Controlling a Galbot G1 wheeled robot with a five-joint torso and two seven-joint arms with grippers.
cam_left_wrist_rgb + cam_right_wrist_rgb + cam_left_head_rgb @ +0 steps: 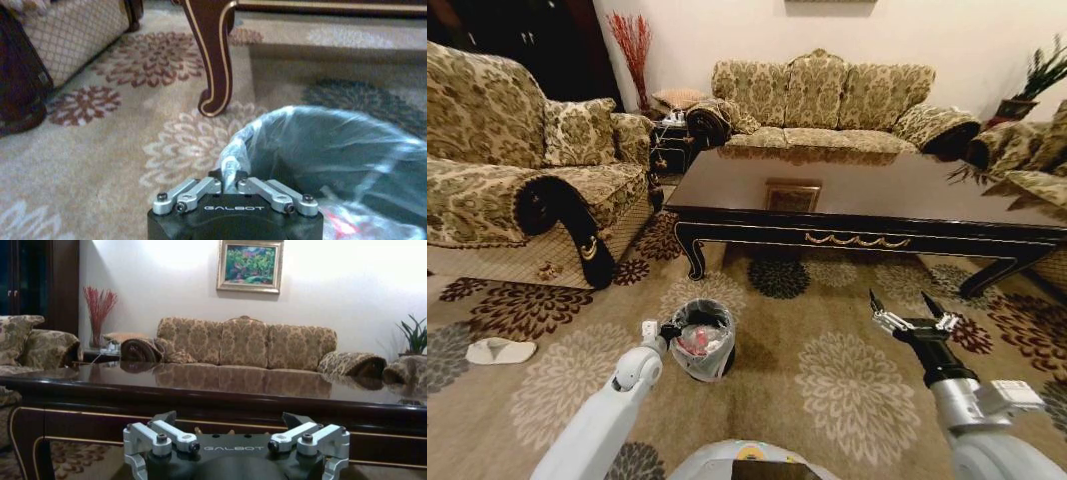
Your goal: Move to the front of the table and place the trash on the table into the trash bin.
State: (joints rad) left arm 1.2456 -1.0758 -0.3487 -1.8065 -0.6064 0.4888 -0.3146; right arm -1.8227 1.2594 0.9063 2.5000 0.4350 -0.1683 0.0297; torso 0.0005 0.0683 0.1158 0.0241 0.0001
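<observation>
The glossy dark brown table (877, 195) stands ahead on the patterned carpet. The small black trash bin (703, 342) with its translucent liner (320, 145) sits on the floor before the table's left end. Red-and-white trash (692, 343) lies inside it, seen as a red patch (343, 227) in the left wrist view. My left gripper (667, 329) (230, 179) is at the bin's left rim, shut on a fold of the liner. My right gripper (915, 316) (230, 418) hangs open in the air in front of the table, holding nothing.
A patterned sofa (517, 190) flanks the left, another (827, 100) stands behind the table. The table's curved leg (217, 55) is just beyond the bin. A white slipper (499, 350) lies on the carpet at left. Open carpet lies between the arms.
</observation>
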